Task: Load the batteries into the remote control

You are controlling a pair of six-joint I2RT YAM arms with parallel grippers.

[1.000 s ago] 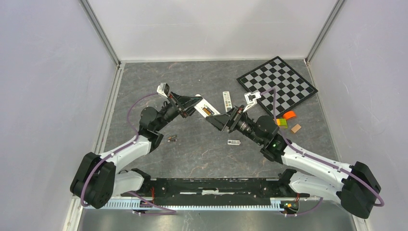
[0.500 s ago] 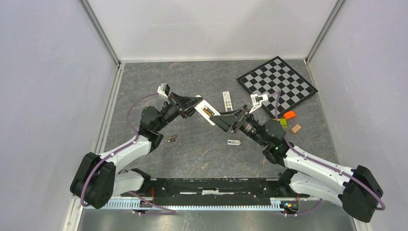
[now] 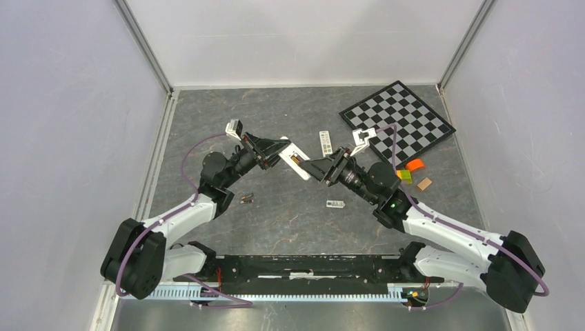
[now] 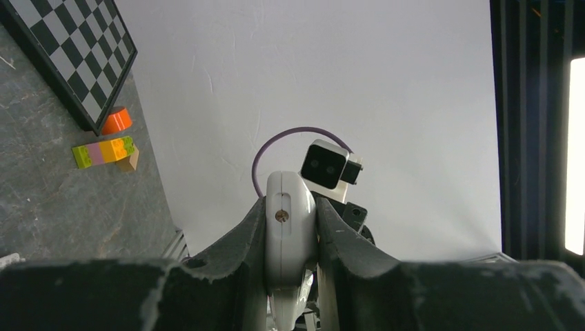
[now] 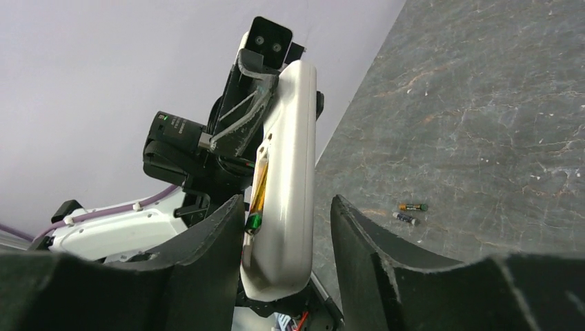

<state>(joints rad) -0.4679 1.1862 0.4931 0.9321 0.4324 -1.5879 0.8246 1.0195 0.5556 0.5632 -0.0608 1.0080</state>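
White remote control is held off the table at mid-frame of the top view, grasped at one end by the left gripper, with both fingers pressed flat on its sides. Its other end is straddled by the right gripper: jaws are parted, a gap is seen between the remote and one finger, so it is not clamped. The open battery slot is turned toward the left of the right wrist frame. A brassy strip with a green tip is seen inside it, battery or not cannot be told. Two batteries are seen lying side by side on the grey table, lower left of the remote, near the left arm, well apart from both grippers. A small white cover is seen just below centre, a second remote and a checkerboard at upper right
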